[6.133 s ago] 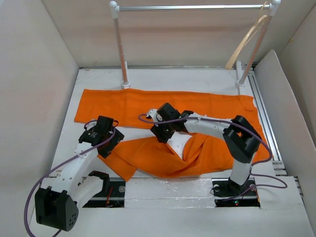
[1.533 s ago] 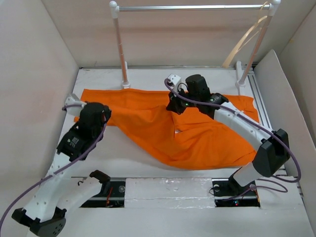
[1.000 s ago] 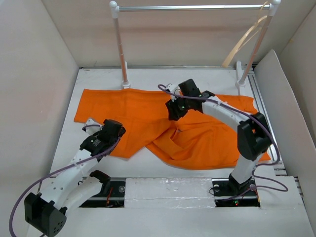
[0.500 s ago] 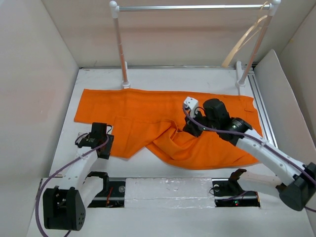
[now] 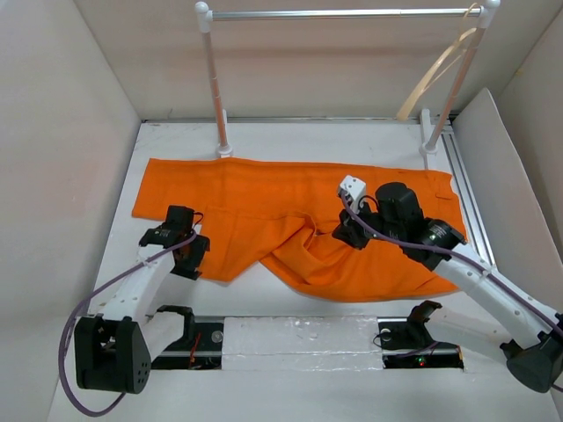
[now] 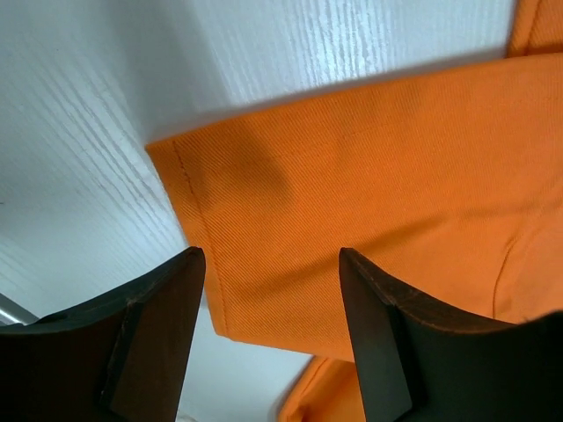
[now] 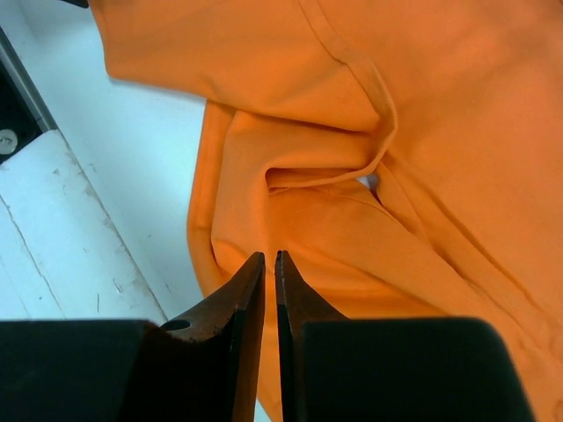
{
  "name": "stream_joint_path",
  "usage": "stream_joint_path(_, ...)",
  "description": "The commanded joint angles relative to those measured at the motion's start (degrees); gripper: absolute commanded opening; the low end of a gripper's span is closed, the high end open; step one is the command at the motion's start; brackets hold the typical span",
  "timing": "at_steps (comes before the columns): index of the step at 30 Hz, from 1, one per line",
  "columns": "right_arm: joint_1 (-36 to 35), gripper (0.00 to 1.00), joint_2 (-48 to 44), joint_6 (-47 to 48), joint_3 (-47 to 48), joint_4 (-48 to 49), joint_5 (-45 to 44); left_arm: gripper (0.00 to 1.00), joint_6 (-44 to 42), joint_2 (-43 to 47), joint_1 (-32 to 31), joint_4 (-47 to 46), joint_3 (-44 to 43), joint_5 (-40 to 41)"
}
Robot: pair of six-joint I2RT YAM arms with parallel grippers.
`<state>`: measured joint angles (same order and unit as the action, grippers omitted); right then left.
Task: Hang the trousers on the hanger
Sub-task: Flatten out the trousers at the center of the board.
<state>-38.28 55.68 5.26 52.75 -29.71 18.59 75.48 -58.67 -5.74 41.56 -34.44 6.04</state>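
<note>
Right tool (image 7: 269, 256) edged right — holding nothing; left tool (image 6: 273, 260) spread.

The left arm (image 5: 132, 286) reaches forward from its base, low and bent at the elbow, with its wrist turned down. The left gripper (image 6: 273, 259) points downward with its jaws well apart. The right arm (image 5: 475, 272) stretches forward and inward across the table. The right gripper (image 7: 269, 255) points down, its fingers (image 7: 242, 299) drawn almost together with only a thin slit between them.
</note>
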Motion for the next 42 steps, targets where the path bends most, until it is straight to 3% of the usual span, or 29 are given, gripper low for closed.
stream_joint_path(1, 1.80, 0.16, -1.19, -0.77, 3.49, 0.53, -0.05, 0.58, 2.12, -0.65, -0.85, 4.76, -2.65, 0.81)
stream_joint_path(10, 6.72, 0.18, 1.00, 2.04, 8.68, 0.45, 3.91, 0.53, 2.30, -7.06, -0.85, 1.25, -1.08, 0.98)
stream_joint_path(14, 7.25, 0.18, 2.23, 2.91, 7.63, 1.67, 6.98, 0.52, 2.04, -15.21, -0.85, -2.88, -2.47, 4.31)
stream_joint_path(18, 7.26, 0.18, 3.91, 3.18, 6.40, 2.38, 8.92, 0.51, -1.64, -26.36, 2.90, -4.20, -9.30, 8.45)
stream_joint_path(26, 7.26, 0.19, 4.79, 3.53, 7.98, 1.77, 8.39, 0.49, -8.33, -35.10, 3.63, -5.81, -23.38, 9.95)
stream_joint_path(29, 7.26, 0.19, 5.49, 4.85, 7.72, 0.19, 8.66, 0.52, -10.78, -31.54, 2.32, -1.77, -29.45, 11.97)
stream_joint_path(31, 7.26, 0.19, 4.96, 4.85, 7.37, 0.36, 8.57, 0.53, -10.80, -28.09, 2.31, -1.31, -28.49, 12.50)
stream_joint_path(37, 7.26, 0.19, 3.82, 4.67, 4.82, 0.36, 9.01, 0.54, -10.71, -16.58, 3.98, -3.86, -17.08, 10.22)
stream_joint_path(42, 7.26, 0.19, 1.89, 4.50, 3.50, -0.25, 8.75, 0.52, -8.95, -16.20, 3.98, -4.38, -10.75, 8.46)
